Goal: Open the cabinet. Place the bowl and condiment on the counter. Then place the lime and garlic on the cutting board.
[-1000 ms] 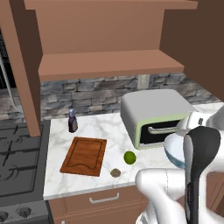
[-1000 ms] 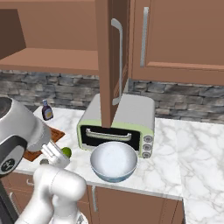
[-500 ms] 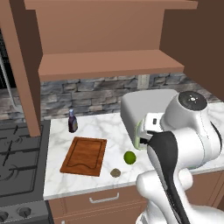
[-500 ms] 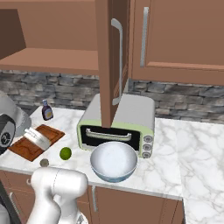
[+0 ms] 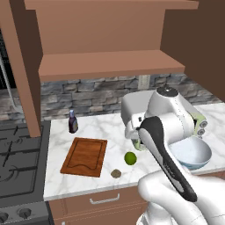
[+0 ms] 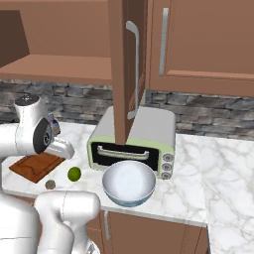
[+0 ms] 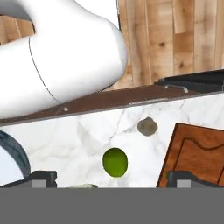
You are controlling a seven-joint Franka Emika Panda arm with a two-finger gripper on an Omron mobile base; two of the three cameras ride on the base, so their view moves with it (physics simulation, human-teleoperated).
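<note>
tool (image 7: 109, 179): spread wide, tips cut off | lime (image 7: 115, 162): between tips | cutting board (image 7: 197, 153): cropped

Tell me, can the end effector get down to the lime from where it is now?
Probably yes. In the hand view the lime lies bare on the counter just ahead of the open end effector. The garlic and cutting board sit apart from it, so nothing blocks the way.

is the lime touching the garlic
Apart. The hand view shows bare marble between the lime and the garlic.
</note>
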